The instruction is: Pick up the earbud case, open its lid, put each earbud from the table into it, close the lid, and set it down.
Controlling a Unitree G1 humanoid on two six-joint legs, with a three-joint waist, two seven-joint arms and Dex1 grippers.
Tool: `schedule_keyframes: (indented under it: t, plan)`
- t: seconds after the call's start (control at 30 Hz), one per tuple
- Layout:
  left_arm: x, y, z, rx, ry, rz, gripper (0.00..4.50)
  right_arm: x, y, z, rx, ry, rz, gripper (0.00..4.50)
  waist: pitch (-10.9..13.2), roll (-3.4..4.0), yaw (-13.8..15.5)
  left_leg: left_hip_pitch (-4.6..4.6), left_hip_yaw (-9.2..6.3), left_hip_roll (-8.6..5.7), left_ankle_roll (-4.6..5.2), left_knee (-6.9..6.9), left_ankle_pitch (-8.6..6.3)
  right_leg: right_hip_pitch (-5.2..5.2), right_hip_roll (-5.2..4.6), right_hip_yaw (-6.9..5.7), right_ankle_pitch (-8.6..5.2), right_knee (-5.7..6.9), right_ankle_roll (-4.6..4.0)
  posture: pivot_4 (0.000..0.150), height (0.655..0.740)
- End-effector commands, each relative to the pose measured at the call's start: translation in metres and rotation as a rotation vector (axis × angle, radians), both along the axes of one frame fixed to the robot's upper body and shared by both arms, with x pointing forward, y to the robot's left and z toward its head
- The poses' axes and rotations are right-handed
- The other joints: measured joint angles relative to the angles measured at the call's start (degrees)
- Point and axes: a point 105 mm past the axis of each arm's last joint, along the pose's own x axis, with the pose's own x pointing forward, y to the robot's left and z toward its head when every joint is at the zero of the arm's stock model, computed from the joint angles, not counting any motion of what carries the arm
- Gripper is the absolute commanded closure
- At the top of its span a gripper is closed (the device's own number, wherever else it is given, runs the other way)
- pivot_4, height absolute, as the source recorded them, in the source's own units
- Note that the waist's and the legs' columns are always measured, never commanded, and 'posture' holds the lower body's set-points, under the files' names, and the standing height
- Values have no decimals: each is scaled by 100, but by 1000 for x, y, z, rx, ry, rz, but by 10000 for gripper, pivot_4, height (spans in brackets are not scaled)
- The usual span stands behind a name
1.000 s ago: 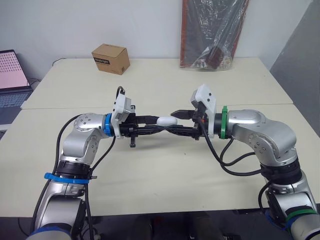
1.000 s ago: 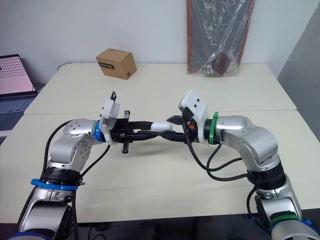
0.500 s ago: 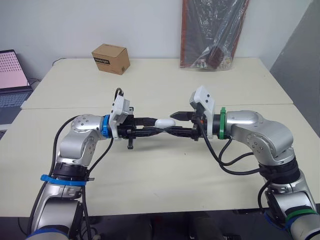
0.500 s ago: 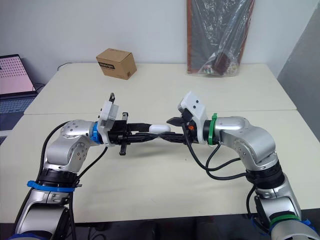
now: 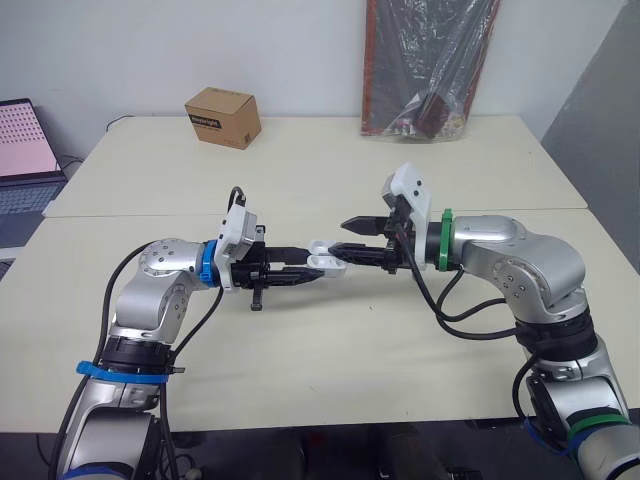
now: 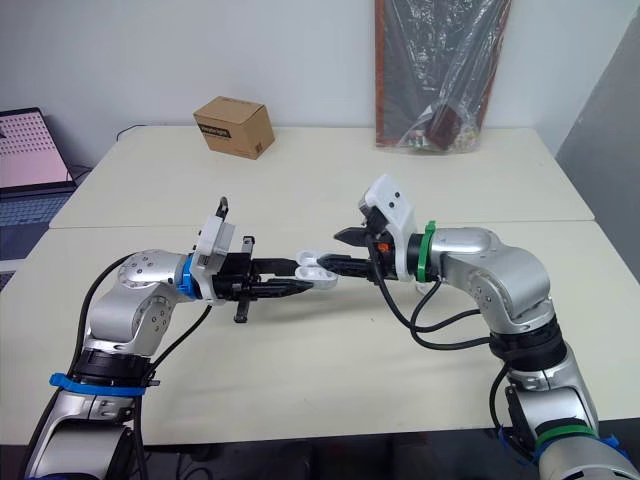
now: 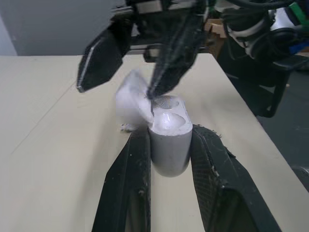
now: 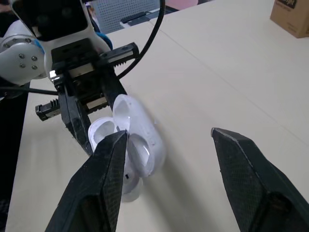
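White glossy earbud case point(image 5: 322, 260) held lid-open above the beige tabletop point(image 5: 330, 350), between the two arms.
We note the left gripper point(image 5: 298, 274) closed on the case's lower body, one black finger point(image 7: 130, 169) pressed against each side, mouth facing the right arm. Its rounded lid point(image 7: 129, 100) stands swung back on the hinge, exposing two wells. The right gripper point(image 5: 342, 235) is spread wide and grips nothing; we see one fingertip point(image 7: 164, 72) at the case's open mouth beside the lid, the other well apart from it. We cannot tell whether the wells hold earbuds. A brown cardboard box point(image 5: 222, 117) sits at the table's far side.
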Motion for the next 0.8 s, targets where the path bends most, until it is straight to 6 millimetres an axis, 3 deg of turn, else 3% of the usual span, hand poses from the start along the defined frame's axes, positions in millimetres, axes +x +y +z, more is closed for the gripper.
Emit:
schedule_keyframes:
  t: [0.03, 0.27, 0.4, 0.67, 0.8]
  plan:
    - [-6, -3, 8, -5, -47, -26, 37142, -2, 1, 18, 39, -56, 10, 16451, 0, 0, 0, 0, 0, 0, 0, 0, 0, 0, 0, 0, 0, 0, 0, 1500, 7400]
    - [5, 1, 16, -63, -60, 42, 37142, -16, -1, 22, 34, -55, 85, 16451, 0, 0, 1, 0, 0, 0, 0, 0, 0, 0, 0, 0, 0, 0, 0, 1500, 7400]
    - [16, 16, 20, -92, -63, 115, 37142, -12, -18, 26, -83, -65, 41, 16451, 0, 0, 2, 0, 0, 0, 0, 1, 0, -1, 0, 0, 0, 1, 0, 1500, 7400]
    - [23, 27, 25, -99, -82, 146, 37142, 10, -48, 4, -384, -40, -133, 16451, 0, 0, 0, 3, 2, 1, 0, -4, 0, -1, 1, 0, 0, -4, 0, 1500, 7400]
    - [21, 21, 30, -102, -92, 129, 37142, 17, -60, -22, -480, 43, -210, 16451, 0, 0, 2, -2, 3, -2, 0, -3, 0, 0, -2, 1, 0, -8, 0, 1500, 7400]
